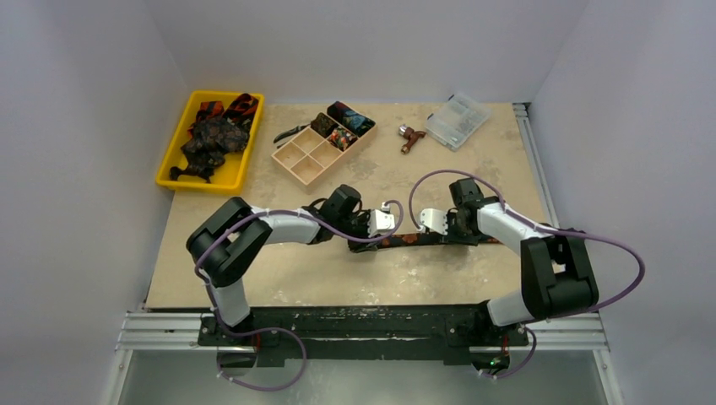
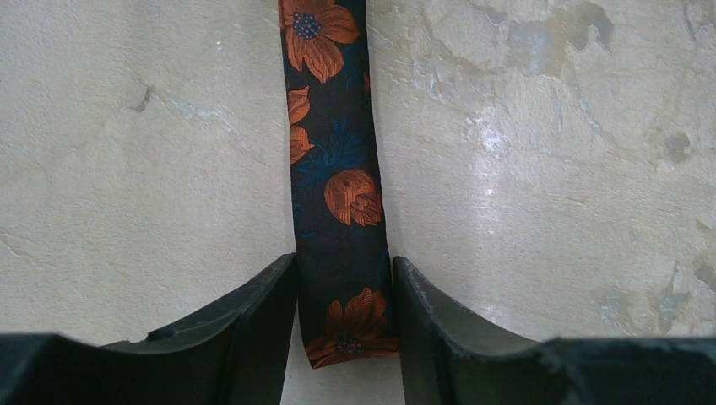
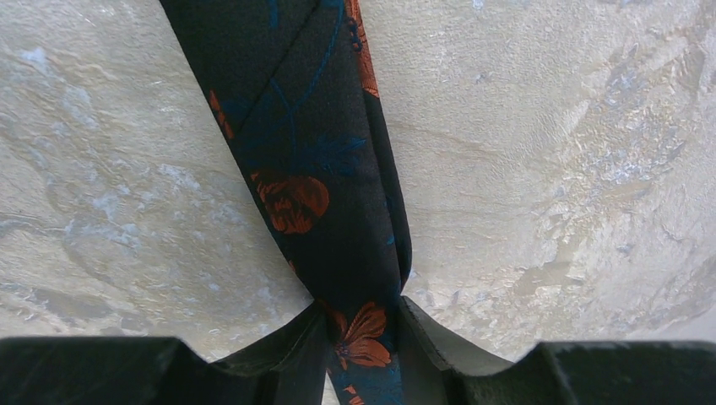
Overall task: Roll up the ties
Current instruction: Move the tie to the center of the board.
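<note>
A dark tie (image 1: 422,239) with orange flowers lies stretched left to right on the table between my two grippers. My left gripper (image 1: 384,224) is open. In the left wrist view its fingers (image 2: 270,295) stand either side of the tie's flat narrow end (image 2: 338,202); the gripper (image 2: 344,266) does not squeeze it. My right gripper (image 1: 435,221) is partly open around the tie. In the right wrist view the fabric (image 3: 312,169) bunches in between the jaws of the gripper (image 3: 361,308). More ties (image 1: 215,135) lie heaped in a yellow bin (image 1: 175,160).
A tan compartment tray (image 1: 314,154) behind the arms holds rolled ties (image 1: 350,118) in its far cells. Pliers (image 1: 291,132), a small red-brown tool (image 1: 410,137) and a clear plastic box (image 1: 457,120) lie at the back. Purple cables loop over both arms.
</note>
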Action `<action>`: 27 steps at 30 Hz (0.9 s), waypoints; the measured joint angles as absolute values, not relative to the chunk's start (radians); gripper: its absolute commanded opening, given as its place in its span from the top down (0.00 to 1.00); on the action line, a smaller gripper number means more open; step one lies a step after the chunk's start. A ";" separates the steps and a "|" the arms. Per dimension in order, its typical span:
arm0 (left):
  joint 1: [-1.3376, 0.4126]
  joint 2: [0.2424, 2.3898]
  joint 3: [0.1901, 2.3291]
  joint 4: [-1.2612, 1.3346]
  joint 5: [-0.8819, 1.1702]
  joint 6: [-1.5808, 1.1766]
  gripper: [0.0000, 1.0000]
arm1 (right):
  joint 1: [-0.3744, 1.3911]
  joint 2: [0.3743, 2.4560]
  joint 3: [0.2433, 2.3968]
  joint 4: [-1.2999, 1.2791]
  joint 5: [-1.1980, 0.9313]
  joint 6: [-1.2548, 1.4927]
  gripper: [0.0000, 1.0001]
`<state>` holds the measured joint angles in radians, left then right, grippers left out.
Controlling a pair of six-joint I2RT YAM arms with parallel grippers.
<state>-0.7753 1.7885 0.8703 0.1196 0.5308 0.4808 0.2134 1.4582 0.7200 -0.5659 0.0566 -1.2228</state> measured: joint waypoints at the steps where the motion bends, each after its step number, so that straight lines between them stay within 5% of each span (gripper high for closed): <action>1: -0.771 1.792 0.875 0.120 0.532 0.483 0.65 | 0.213 1.459 0.721 -0.566 0.057 -1.223 0.61; 6: -0.738 1.801 0.888 0.118 0.533 0.503 0.65 | 0.209 1.467 0.739 -0.564 0.058 -1.219 0.38; 13: -0.702 1.783 0.888 0.084 0.550 0.538 0.02 | 0.188 1.467 0.776 -0.601 0.004 -1.176 0.06; 21: -0.689 1.520 0.878 0.002 0.568 0.503 0.00 | 0.183 1.300 0.920 -0.761 -0.156 -1.062 0.02; 27: -0.600 1.268 0.909 0.008 0.525 0.374 0.00 | 0.183 1.149 1.097 -0.641 -0.205 -0.813 0.02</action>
<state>-0.6003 1.2682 0.9089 0.0082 0.5247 0.3744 0.1829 1.1488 1.0973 -0.6407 -0.2047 -0.8127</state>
